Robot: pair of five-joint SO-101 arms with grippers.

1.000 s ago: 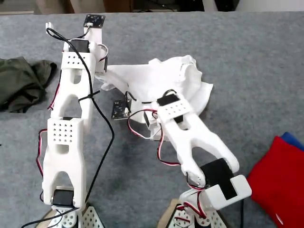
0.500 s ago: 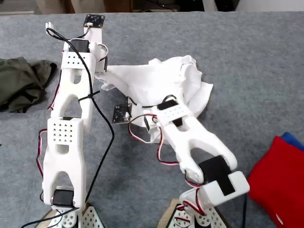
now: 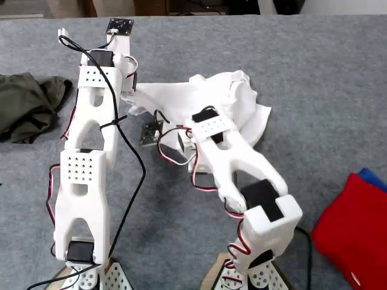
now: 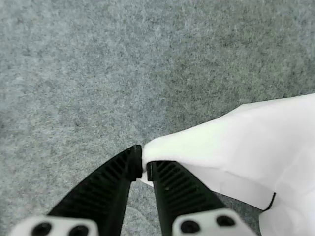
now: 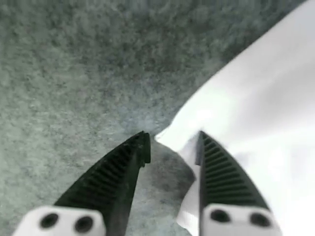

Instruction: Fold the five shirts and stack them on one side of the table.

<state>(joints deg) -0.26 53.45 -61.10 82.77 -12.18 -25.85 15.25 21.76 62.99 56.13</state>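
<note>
Over at nine o'clock on the grey table (image 3: 314, 66) we had one dark green shirt (image 3: 27, 106), crumpled in a heap right at the edge. It lay well apart from the other clothes.

Next came the left arm (image 3: 91, 151), stretched up toward eleven o'clock. In the wrist view, the left gripper (image 4: 142, 164) had its black jaws pinched tight on a corner of the white shirt (image 4: 236, 147). The cloth trailed away from that pinch across the felt.

In the middle, a touch toward twelve o'clock, the white shirt (image 3: 199, 103) was spread loose and rumpled, not folded. The one end by the left arm was drawn out to a point.

The right arm (image 3: 236, 163) leaned in from six o'clock, its wrist over the near edge of that shirt. The right gripper (image 5: 172, 145) had its jaws parted. A white corner lay in the gap between them, and one finger was over the cloth (image 5: 256, 98). We couldn't tell whether that finger was touching the cloth.

Down at four o'clock, at the table's edge, sat one red shirt (image 3: 354, 226). A sliver of blue cloth (image 3: 373, 177) peeked out just behind it.

So our count was two arms and four pieces of clothing on the table: one green, one white, one red and one blue.
</note>
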